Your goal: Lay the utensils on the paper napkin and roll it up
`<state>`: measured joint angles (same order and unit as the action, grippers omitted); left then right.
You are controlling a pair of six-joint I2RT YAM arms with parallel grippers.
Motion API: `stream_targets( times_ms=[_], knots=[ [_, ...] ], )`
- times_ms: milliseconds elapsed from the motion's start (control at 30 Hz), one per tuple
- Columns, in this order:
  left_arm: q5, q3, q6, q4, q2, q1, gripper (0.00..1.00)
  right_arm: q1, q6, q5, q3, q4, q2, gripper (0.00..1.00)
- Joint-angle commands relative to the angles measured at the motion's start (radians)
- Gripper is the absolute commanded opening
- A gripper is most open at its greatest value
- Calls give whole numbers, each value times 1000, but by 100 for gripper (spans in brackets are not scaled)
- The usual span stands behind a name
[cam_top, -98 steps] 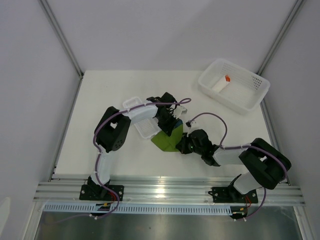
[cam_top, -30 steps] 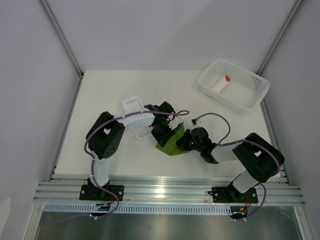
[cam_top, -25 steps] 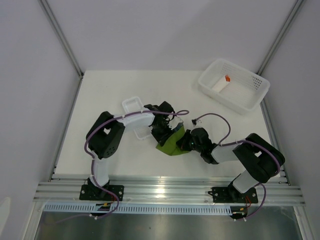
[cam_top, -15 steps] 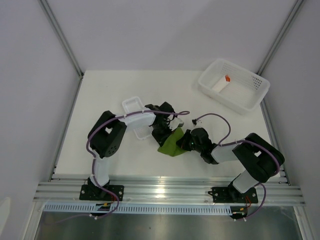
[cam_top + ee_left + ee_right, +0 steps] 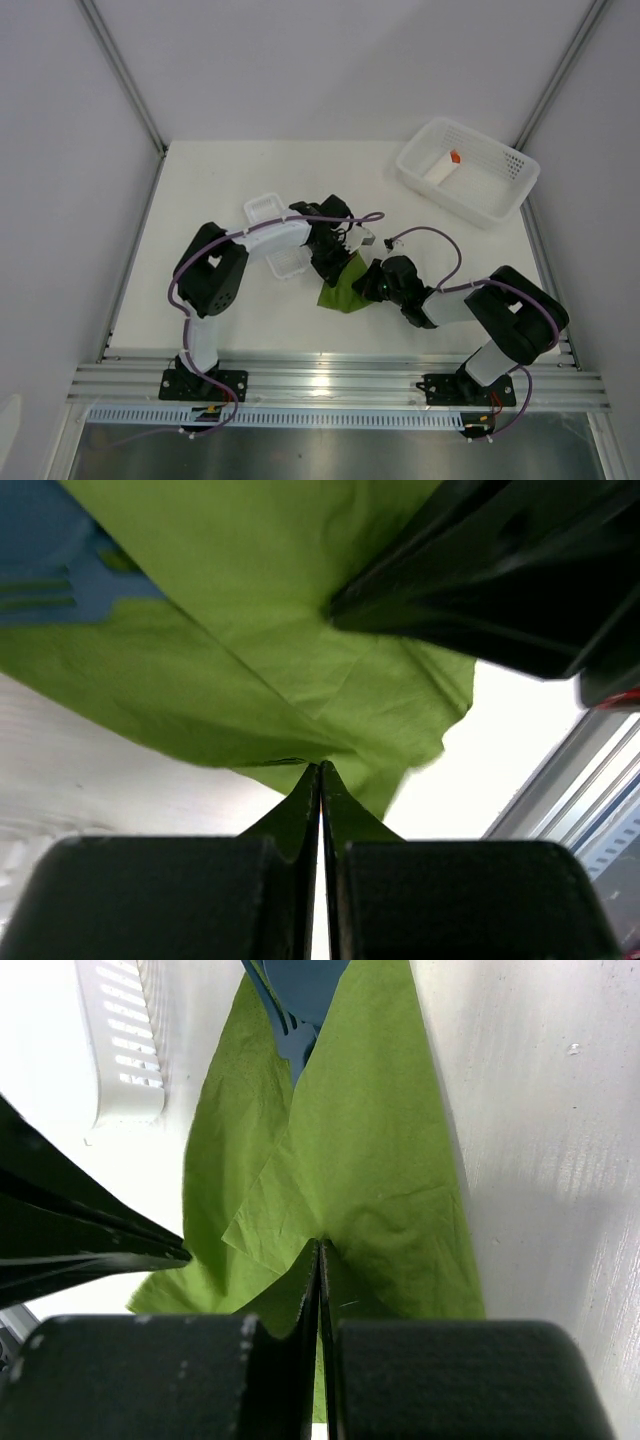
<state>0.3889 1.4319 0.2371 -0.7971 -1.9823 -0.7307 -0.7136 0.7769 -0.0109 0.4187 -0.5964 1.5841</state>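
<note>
The olive-green paper napkin (image 5: 342, 292) lies folded and bunched at the table's middle, between both grippers. My left gripper (image 5: 337, 268) is shut on the napkin's edge (image 5: 300, 680) from the far-left side. My right gripper (image 5: 372, 286) is shut on the napkin's other side (image 5: 370, 1160). The blue fork's tines (image 5: 45, 575) stick out from under a fold in the left wrist view. The blue utensils' ends (image 5: 300, 995) show at the napkin's far opening in the right wrist view. The rest of the utensils is hidden inside the napkin.
A narrow white ribbed tray (image 5: 272, 218) lies just left of the napkin, partly under the left arm; it also shows in the right wrist view (image 5: 120, 1050). A white basket (image 5: 503, 200) at the back right holds a white piece with an orange tip (image 5: 447, 163).
The napkin has been drawn together into a narrower, more folded shape. My left gripper has shifted a little toward the front over it. My right gripper has stayed almost in place.
</note>
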Motion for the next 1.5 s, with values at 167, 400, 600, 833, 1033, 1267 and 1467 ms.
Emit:
stream_targets(
  times_ms=[167,400,600,833,1033,1267,1467],
  knots=[
    [88,120,-16,16,22,-6,1,-3,-1,-20,-18,55,24,0],
    [-13,32,54,19,75,-6,48,-4,-1,-20,-17,56,24,0],
    [-93,-106,142,93,174,-9,52,-3,2,-14,-17,43,34,0],
    [-147,-253,359,189,210,-68,50,0,4,-14,-20,37,34,0],
    [-96,-335,553,210,279,-94,54,5,5,-11,-26,32,34,0],
    [-104,-329,735,162,257,-148,53,6,12,-12,-26,24,34,0],
    [-192,-337,791,133,214,-180,53,8,7,-14,-24,40,19,0]
  ],
)
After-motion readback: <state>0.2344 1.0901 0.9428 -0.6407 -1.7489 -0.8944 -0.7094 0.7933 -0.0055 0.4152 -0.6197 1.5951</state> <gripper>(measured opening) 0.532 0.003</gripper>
